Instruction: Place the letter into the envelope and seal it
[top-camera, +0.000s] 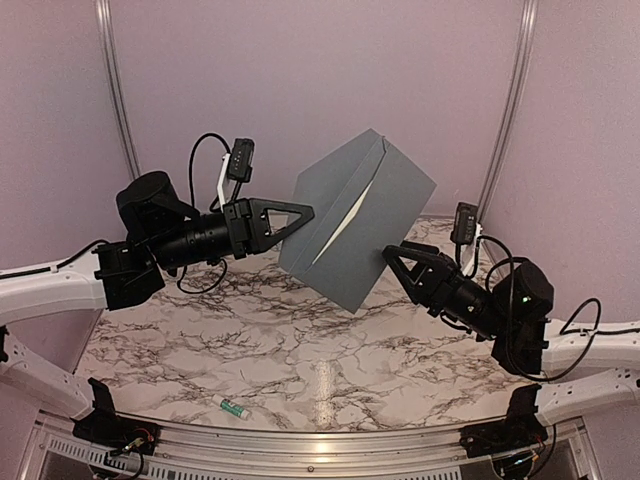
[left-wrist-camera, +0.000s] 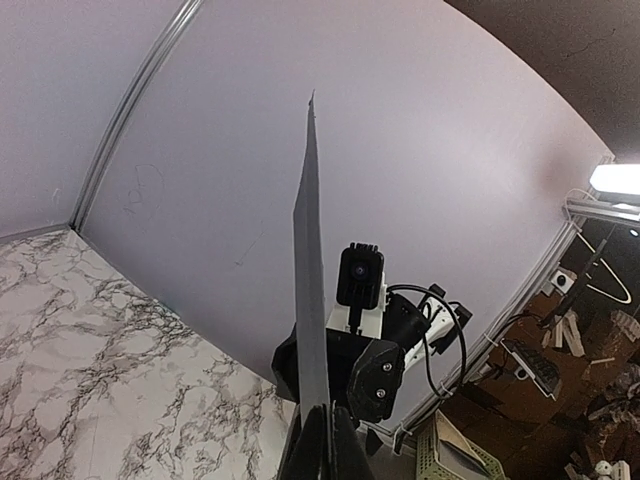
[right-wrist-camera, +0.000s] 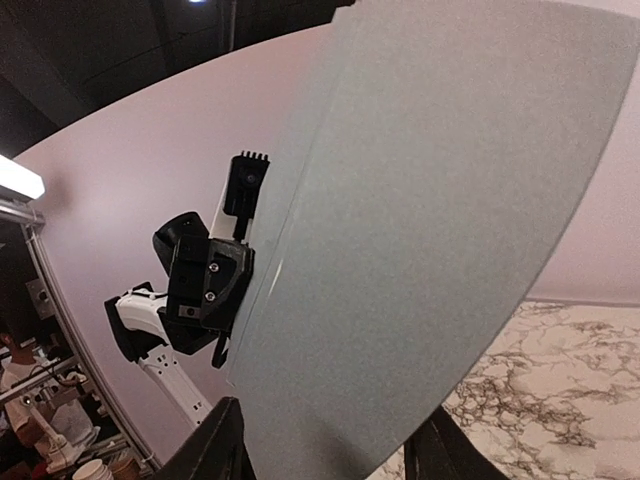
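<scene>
Where the left arm reaches in: left gripper (top-camera: 306, 212) clamped together on the left edge of the envelope (top-camera: 385, 190), holding it in the air above the marble table (top-camera: 300, 350).
Tube (top-camera: 232, 406): small, white and green, lying near the table's front edge, well apart from both arms.
Envelope: dark grey, tilted on one corner, flap not pressed flat.
Letter (top-camera: 350, 215): cream sliver in the slit under the flap, inside the envelope.
Right gripper (top-camera: 388, 255): jaws apart, straddling the envelope's lower right edge; contact unclear.
Left wrist view: envelope edge-on, a thin dark blade partly hiding the right gripper.
Right wrist view: grey face covers the middle of the frame; slit and letter unseen.
</scene>
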